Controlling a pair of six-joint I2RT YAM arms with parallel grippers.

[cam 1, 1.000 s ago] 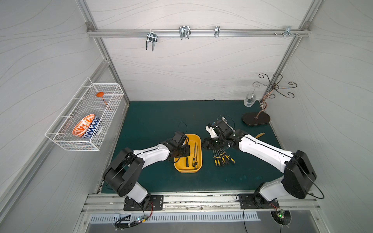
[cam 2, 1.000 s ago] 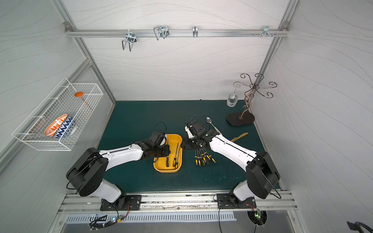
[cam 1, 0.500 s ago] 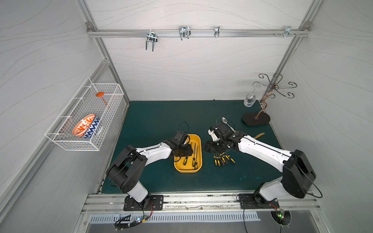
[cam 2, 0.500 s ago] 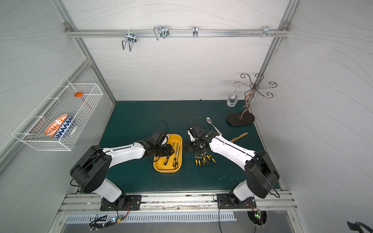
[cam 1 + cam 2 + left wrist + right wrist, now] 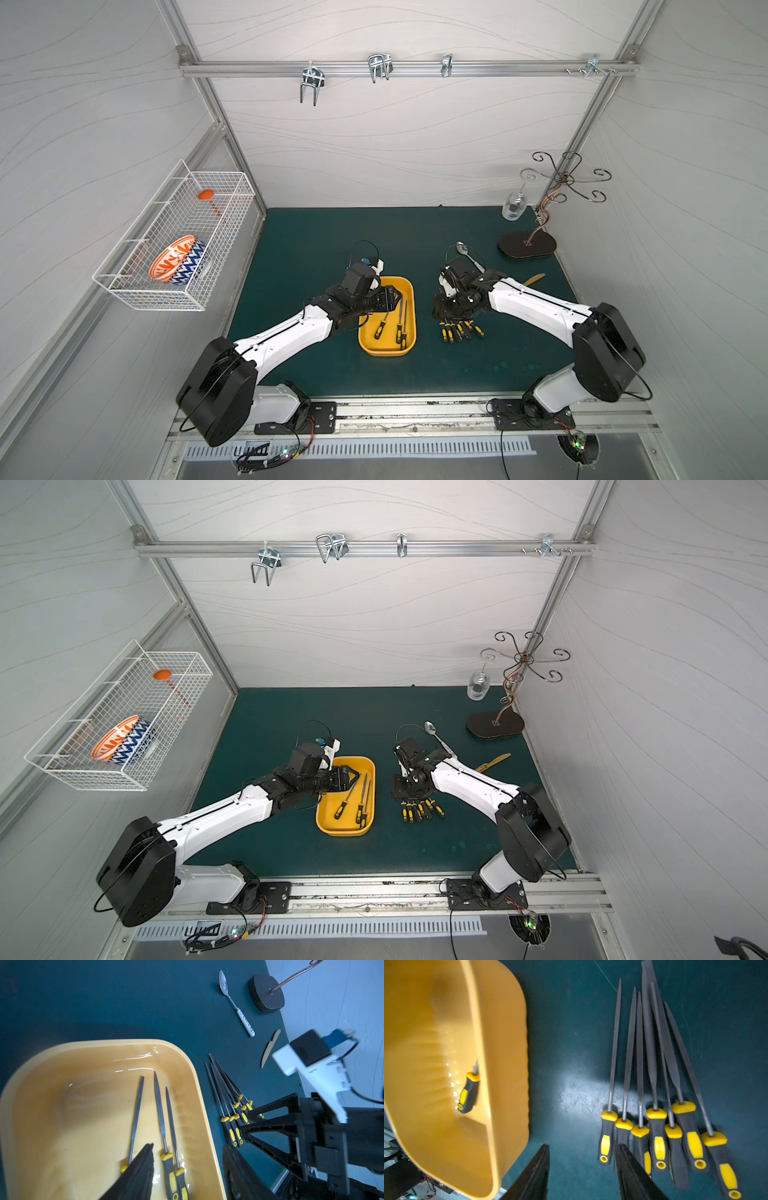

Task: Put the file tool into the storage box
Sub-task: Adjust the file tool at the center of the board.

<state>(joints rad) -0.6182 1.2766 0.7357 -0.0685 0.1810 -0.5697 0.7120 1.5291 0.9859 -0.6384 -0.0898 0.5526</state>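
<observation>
Change since a second ago: the left gripper (image 5: 392, 300) has let go. Its fingers now stand apart over the storage box (image 5: 386, 350), and the file tool (image 5: 136, 1113) it carried lies loose on the box floor. The right gripper (image 5: 582, 1147) has come down over the files on the mat.

Items as I see them from my station:
- Storage box: yellow tray on the green mat (image 5: 311, 232), between the two arms.
- In the box: three files in all, the released file tool plus two more files (image 5: 161, 1118) side by side near the wall closest to the right arm.
- On the mat: row of seven files (image 5: 652, 1064), just beside the box.
- Right gripper: jaws apart, holding nothing, above the handle ends of that row. I cannot tell whether it touches them.
- Beyond the right arm: spoon (image 5: 467, 254) and wooden knife (image 5: 534, 278).
</observation>
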